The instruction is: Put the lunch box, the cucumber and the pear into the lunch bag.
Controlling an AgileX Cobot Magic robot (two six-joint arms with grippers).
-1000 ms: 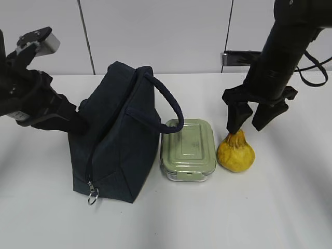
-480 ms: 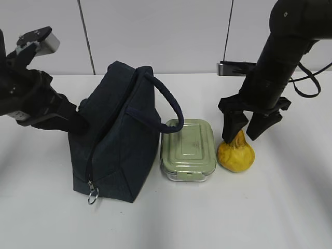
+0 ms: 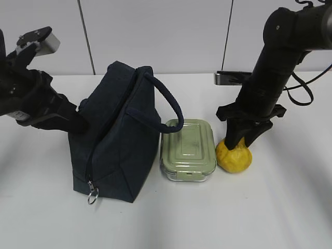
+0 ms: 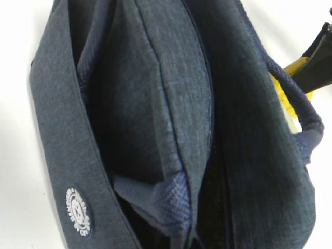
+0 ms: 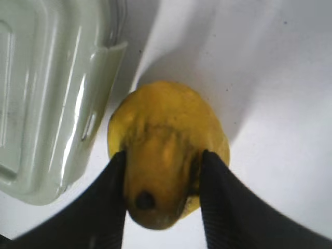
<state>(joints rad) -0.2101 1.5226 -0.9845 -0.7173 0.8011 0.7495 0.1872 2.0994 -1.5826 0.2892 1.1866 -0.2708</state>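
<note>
Seemingly ribbed black fingers (image 5: 212, 207) pinching lumpy yellow pear (image 5: 166, 155) neck.

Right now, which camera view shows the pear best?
The right wrist view shows it best: the pear sits mid-frame, with the right gripper closed around its neck and the stem tip visible. The exterior view shows the pear small, partly behind the fingers. The left wrist view shows only a yellow sliver behind the bag.

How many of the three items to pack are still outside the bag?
2 in view: the lunch box beside the lunch bag, and the pear on its far side, neck between the right gripper fingers. No cucumber visible; possibly already bagged.
</note>
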